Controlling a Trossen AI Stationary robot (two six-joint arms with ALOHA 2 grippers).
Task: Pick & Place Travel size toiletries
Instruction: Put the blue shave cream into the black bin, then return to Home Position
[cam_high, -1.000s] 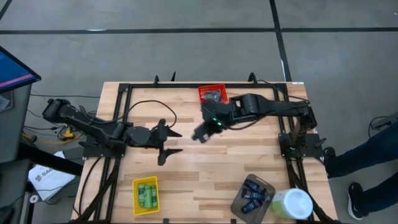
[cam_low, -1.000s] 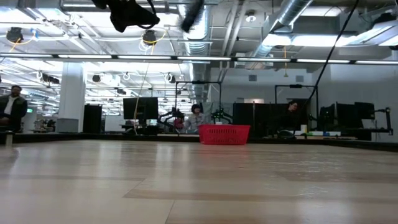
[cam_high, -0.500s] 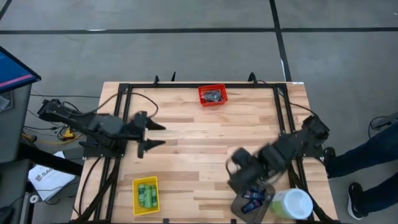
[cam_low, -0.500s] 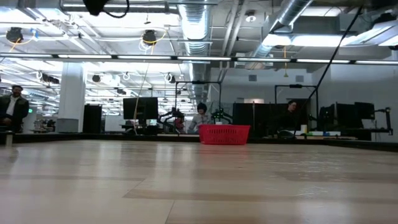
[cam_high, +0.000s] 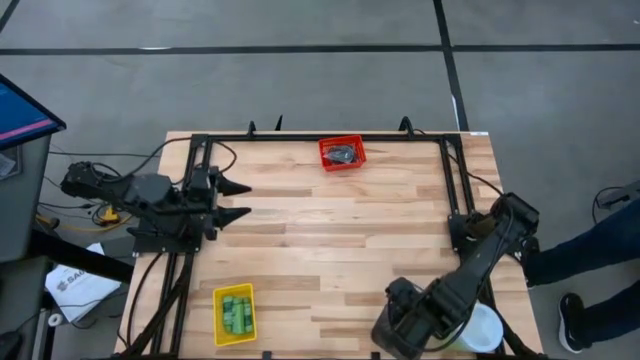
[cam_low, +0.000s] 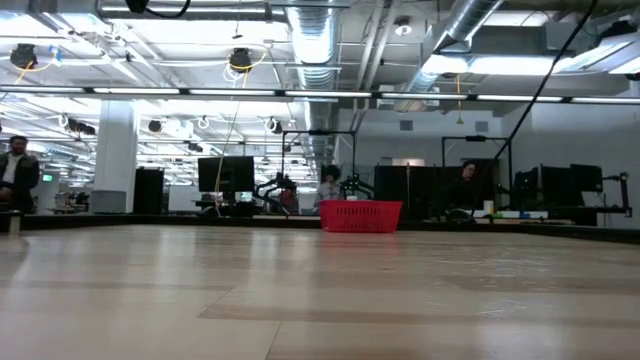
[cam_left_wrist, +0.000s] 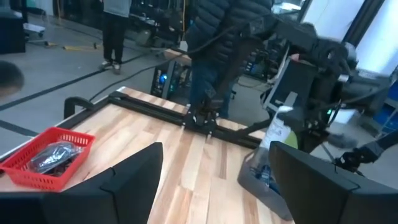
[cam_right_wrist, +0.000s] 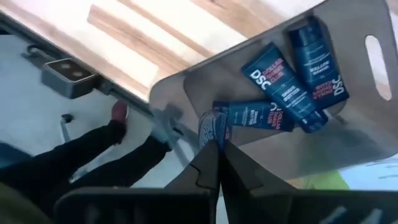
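My right gripper (cam_high: 397, 322) hovers over the grey tray (cam_right_wrist: 354, 134) at the table's near right corner, shut on a dark blue tube (cam_right_wrist: 213, 127). Three more dark blue tubes (cam_right_wrist: 277, 81) lie flat in that tray. Bright green bottles (cam_high: 236, 312) lie in a yellow container near the near edge. Clear plastic packets with dark contents sit in the red basket (cam_high: 341, 153) at the far edge. My left gripper (cam_high: 234, 200) waits open at the table's left side, touching nothing. My right gripper pinches one dark blue tube between its two shut fingers (cam_right_wrist: 208, 163), coming from above and slanting down. The tube's light blue flat end (cam_right_wrist: 210, 129) sticks out past the fingertips, above the tray's rim. Which part of the tube sits between the fingers is hidden by them.
A big pale green and white tub (cam_high: 478, 328) stands right beside the grey tray. Black frame rails (cam_high: 455, 180) run along the table's sides. A person (cam_left_wrist: 217, 37) stands past the right edge. Bare wood (cam_high: 330, 240) fills the table's middle.
My right arm has swung from beside the red basket across the table to the near right corner and now hangs over the grey tray. My left arm has drawn back toward the table's left edge, its gripper staying open.
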